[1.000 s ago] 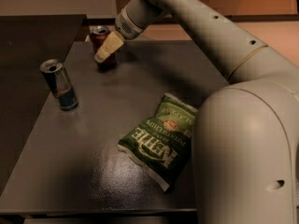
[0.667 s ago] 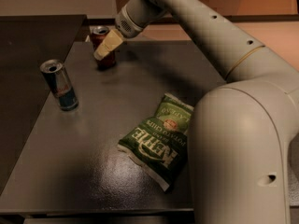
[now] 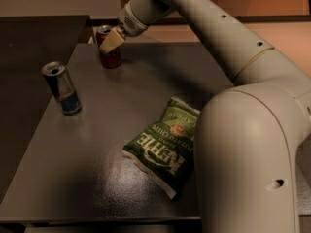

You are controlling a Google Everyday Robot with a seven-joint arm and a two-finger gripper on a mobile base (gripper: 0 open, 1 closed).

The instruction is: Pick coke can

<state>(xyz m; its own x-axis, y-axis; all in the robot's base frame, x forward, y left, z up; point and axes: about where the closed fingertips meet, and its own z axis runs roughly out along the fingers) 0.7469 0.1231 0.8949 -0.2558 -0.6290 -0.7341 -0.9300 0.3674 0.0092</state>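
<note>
Camera view puts the gripper (image 3: 110, 41) at the far end of the worktop (image 3: 97, 178), its pale tip overlapping the upper front of the coke can (image 3: 111, 58). From this angle I cannot tell whether it is open, closed, or already around the can.

Against the picture from a second ago, almost nothing has changed. The tip sits perhaps a touch higher against the coke can, and the can stands upright slightly farther back and to the right with its silver top showing just left of the tip. I read that as the reach being finished and the grasp itself being the step in hand; no lift has begun, since the can's base rests on the worktop.

Out from the coke can, the arm (image 3: 218, 28) runs away to the right and back toward me, its big shoulder filling the near right corner. A slimmer blue-and-silver can (image 3: 62, 89) stands upright to the left of the coke can and nearer me, well apart from it. A green chip bag (image 3: 165, 147) lies flat nearer still and to the right, also well apart, so I judge neither should hinder a straight lift.
</note>
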